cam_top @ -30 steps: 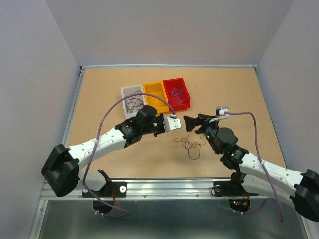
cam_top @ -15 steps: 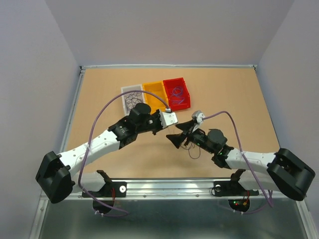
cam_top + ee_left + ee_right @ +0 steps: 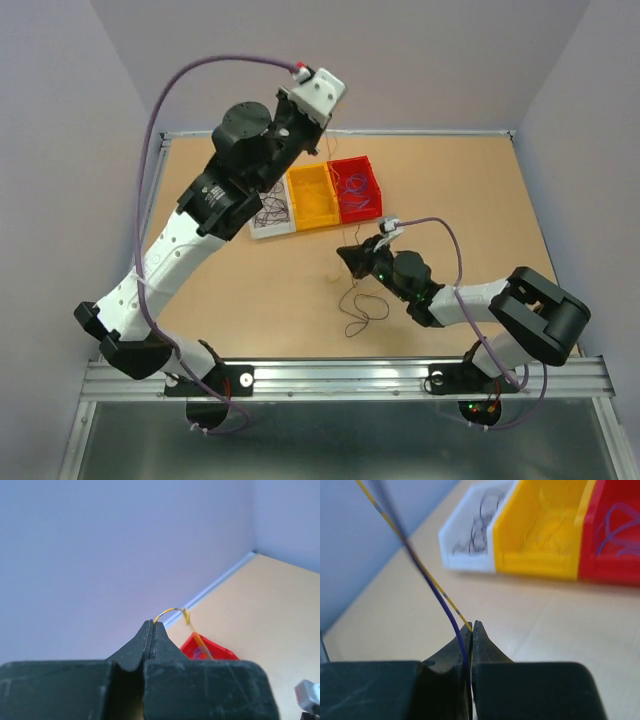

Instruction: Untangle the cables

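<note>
The cables are thin wires. Dark loops (image 3: 364, 306) lie on the table just below my right gripper (image 3: 349, 259). In the right wrist view that gripper (image 3: 473, 625) is shut on a yellow wire (image 3: 427, 577) and a purple wire (image 3: 438, 593), which both run up and left out of frame. My left arm (image 3: 240, 140) is raised high over the back of the table. Its gripper (image 3: 151, 626) is shut on the end of a yellow wire (image 3: 172, 610), which curls over the tips and drops toward the bins.
Three bins stand side by side at the back: a white one (image 3: 262, 228) with dark wires, a yellow one (image 3: 312, 195) and a red one (image 3: 356, 208) with purple wires. Walls enclose the table on three sides. A metal rail (image 3: 340, 376) runs along the near edge.
My left arm has swung from table height up and back, gripper still shut on the yellow wire. My right gripper moved left and lower, then shut on the yellow and purple wires.
</note>
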You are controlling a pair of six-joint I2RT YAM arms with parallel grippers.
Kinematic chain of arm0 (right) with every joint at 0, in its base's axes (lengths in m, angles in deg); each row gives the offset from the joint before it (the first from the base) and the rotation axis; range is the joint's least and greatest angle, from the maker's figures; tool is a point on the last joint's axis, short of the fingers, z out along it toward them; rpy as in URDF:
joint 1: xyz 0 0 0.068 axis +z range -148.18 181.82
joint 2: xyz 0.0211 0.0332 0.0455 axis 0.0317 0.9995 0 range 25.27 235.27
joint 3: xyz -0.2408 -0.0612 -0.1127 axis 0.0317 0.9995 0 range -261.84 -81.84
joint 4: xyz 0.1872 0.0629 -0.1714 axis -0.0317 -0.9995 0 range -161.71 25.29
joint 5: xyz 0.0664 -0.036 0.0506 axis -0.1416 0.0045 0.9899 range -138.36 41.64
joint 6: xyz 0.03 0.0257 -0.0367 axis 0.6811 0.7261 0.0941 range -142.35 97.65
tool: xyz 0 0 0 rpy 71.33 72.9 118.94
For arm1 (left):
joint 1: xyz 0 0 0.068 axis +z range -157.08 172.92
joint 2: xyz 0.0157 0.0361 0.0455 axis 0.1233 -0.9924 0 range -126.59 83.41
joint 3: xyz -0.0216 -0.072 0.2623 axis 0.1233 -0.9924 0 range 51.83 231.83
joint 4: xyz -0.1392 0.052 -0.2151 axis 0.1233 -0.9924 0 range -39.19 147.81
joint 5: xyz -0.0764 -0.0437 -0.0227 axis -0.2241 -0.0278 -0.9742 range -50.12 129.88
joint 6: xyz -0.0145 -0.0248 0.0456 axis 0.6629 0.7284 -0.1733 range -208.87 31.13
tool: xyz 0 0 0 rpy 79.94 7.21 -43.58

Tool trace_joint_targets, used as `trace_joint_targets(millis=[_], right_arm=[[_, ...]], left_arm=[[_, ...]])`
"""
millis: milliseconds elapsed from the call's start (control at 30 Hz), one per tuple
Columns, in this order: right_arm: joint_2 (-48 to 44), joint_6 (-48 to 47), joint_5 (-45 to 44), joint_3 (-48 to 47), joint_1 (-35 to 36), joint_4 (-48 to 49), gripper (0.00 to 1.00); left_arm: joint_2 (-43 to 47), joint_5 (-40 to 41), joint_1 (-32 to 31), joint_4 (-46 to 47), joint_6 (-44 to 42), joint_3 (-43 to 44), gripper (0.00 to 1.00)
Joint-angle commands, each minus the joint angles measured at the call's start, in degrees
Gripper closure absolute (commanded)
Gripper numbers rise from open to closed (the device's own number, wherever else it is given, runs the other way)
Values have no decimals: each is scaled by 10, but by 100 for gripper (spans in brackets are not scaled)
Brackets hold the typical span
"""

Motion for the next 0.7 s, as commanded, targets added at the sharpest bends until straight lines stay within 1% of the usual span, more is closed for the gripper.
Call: trace_joint_targets(millis=[0,67,100,133,200,233,267,333,367,400,433,467,500,533,567,600,633,667], right_arm=[[14,68,-155,0,0,-4,99],[14,76,-165,5,0,-4,99],[15,80,-167,4,-1,-4,100],[16,84,-165,3,0,-8,99],[16,95,-174,3,0,-11,99],[16,98,-188,4,0,-16,100],[15,107,-199,3,0,-21,100],[9,122,-232,0,-1,-57,99],[-2,129,-270,-1,-1,-70,99],[-12,137,-296,0,-3,-90,99],[-23,138,-297,3,-4,-96,100],[-35,138,-304,5,-6,-101,100],[-69,125,-309,9,-7,-104,99],[-84,111,-300,12,-8,-104,100],[-101,89,-265,11,-7,-104,99],[-123,60,-244,10,-8,-104,99],[-131,48,-225,9,-7,-103,99],[-136,29,-160,-7,-7,-102,99]], left_arm=[[-58,307,11,47,10,341,100],[-94,363,11,47,-18,434,100],[-117,383,10,56,-33,466,100],[-121,405,11,90,-55,482,100],[-96,428,11,146,-86,439,100],[-73,440,12,199,-105,380,100],[-64,446,13,227,-115,352,100],[-53,457,24,265,-121,317,100],[-53,461,30,263,-116,323,100],[-58,455,48,239,-93,350,100],[-60,455,49,238,-92,363,100],[-62,447,64,214,-82,370,100],[-60,437,71,202,-53,371,100],[-47,422,72,189,-40,346,100],[-35,389,72,180,-28,318,100],[-9,365,72,177,4,286,100],[5,335,72,170,26,218,100],[20,256,72,159,42,179,100]])
